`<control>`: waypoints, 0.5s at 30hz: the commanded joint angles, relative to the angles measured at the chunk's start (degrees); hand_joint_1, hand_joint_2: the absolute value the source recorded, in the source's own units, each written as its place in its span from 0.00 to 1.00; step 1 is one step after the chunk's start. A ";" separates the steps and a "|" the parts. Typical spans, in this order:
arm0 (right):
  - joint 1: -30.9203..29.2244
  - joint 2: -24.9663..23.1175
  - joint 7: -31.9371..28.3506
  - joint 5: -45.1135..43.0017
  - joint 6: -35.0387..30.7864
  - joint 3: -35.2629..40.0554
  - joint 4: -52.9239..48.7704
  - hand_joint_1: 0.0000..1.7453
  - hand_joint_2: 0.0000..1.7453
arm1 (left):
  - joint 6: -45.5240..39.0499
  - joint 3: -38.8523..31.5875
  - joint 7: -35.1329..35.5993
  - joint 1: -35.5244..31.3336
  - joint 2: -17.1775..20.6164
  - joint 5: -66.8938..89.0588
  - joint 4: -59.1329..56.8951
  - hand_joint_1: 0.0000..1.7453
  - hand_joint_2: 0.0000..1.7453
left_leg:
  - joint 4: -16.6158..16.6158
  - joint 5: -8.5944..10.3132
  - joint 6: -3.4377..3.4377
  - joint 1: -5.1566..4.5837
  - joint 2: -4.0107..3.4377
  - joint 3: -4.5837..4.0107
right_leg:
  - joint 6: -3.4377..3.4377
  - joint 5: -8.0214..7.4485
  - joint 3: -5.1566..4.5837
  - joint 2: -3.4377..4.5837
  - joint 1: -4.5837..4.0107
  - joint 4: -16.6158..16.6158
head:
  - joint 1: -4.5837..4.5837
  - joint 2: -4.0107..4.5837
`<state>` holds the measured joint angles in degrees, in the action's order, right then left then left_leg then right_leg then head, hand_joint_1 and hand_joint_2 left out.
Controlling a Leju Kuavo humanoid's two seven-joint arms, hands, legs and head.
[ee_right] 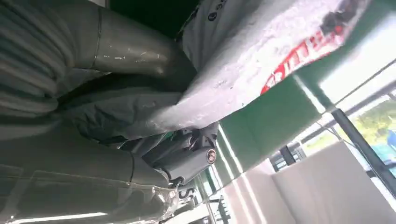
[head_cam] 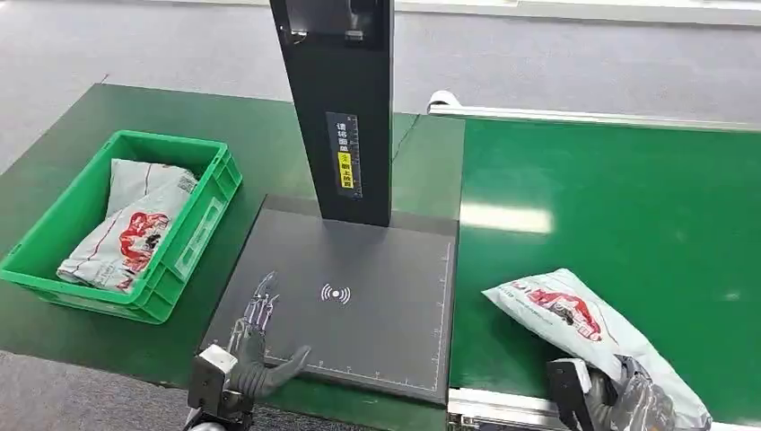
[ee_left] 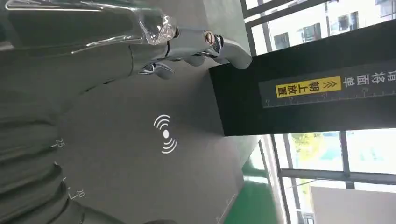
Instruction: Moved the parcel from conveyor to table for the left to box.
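A grey parcel [head_cam: 574, 321] with red print is held above the green conveyor belt [head_cam: 628, 206] at the near right. My right hand [head_cam: 628, 400] grips its near end; in the right wrist view the parcel [ee_right: 261, 60] sits between the thumb and fingers [ee_right: 187, 156]. My left hand [head_cam: 256, 346] is open, flat over the near left corner of the black scanner plate [head_cam: 359, 305], holding nothing. The left wrist view shows its fingers [ee_left: 201, 44] spread above the plate [ee_left: 140, 154]. A green crate [head_cam: 54, 260] on the left table holds other parcels [head_cam: 135, 224].
A black post [head_cam: 341, 108] with a yellow label rises from the back of the scanner plate. The green table [head_cam: 269, 144] surrounds the crate. A metal rail [head_cam: 502, 409] edges the conveyor's near side. Grey floor lies beyond.
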<state>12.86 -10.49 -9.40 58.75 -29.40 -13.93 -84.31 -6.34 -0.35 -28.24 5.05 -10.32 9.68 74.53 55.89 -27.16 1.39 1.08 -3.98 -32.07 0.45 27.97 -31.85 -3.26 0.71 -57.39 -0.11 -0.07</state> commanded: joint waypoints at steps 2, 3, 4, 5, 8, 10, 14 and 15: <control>0.17 6.05 -2.52 -1.67 -2.39 13.24 -17.78 1.00 1.00 | 0.06 -0.17 -0.98 -1.91 -0.67 0.29 -3.96 0.00 1.00 | 0.04 0.00 -0.10 -0.05 0.20 -0.06 | -0.03 -0.01 -0.10 0.24 0.06 -0.06 | 0.00 0.00; -1.15 7.02 -3.04 -1.47 -2.41 15.80 -17.61 1.00 1.00 | 0.06 0.08 -1.33 -2.23 -0.68 0.32 -4.41 0.00 1.00 | 0.05 0.00 -0.12 -0.04 0.23 -0.06 | -0.04 -0.02 -0.09 0.32 0.06 -0.05 | 0.02 0.00; -2.90 8.17 -3.38 -1.49 -2.11 18.97 -16.83 1.00 1.00 | 0.00 0.25 -1.58 -2.64 -0.78 0.33 -5.01 0.00 1.00 | 0.04 0.00 -0.11 -0.05 0.10 -0.05 | -0.03 -0.05 -0.13 0.39 0.06 -0.05 | 0.00 0.00; -5.47 9.07 -3.30 -1.58 -1.97 22.45 -15.09 1.00 1.00 | -0.06 0.50 -1.96 -3.02 -0.89 0.34 -5.57 0.00 1.00 | 0.02 0.01 -0.08 -0.03 -0.04 -0.05 | -0.02 -0.08 -0.12 0.37 0.04 -0.03 | 0.02 0.00; -10.06 9.59 -3.75 -3.16 -1.98 28.50 -11.20 1.00 1.00 | -0.52 1.06 -2.80 -2.97 -0.89 0.09 -5.62 0.00 1.00 | -0.02 0.03 -0.12 0.00 -0.13 -0.02 | -0.05 -0.17 -0.11 0.69 0.02 0.01 | 0.00 0.00; -11.25 9.85 -4.03 -3.85 -2.20 29.64 -10.20 1.00 1.00 | -0.71 1.27 -2.95 -2.85 -0.62 -0.06 -5.39 0.00 1.00 | -0.03 0.03 -0.09 -0.01 -0.14 0.00 | -0.05 -0.15 -0.09 0.59 0.02 0.01 | 0.00 0.00; -15.73 11.40 -4.56 -7.99 -2.16 33.61 -7.63 1.00 1.00 | -1.39 1.83 -3.17 -2.64 0.28 -1.03 -5.10 0.00 1.00 | -0.04 0.05 -0.10 0.02 -0.04 0.08 | -0.05 -0.14 -0.03 0.58 -0.01 0.05 | 0.00 0.00; -16.65 11.54 -4.94 -8.82 -1.77 34.24 -6.73 1.00 1.00 | -1.49 1.92 -3.25 -2.80 0.38 -1.23 -5.44 0.00 1.00 | -0.05 0.04 -0.10 0.01 -0.02 0.09 | -0.04 -0.12 0.00 0.53 0.00 0.05 | 0.02 0.00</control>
<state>6.02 -4.11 -13.09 54.35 -31.15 8.53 -97.11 -7.15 0.17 -31.23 3.39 -11.13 9.57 72.65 55.89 -27.12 1.39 1.08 -4.01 -32.02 0.46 27.94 -31.81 -3.24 0.71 -57.40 -0.09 -0.07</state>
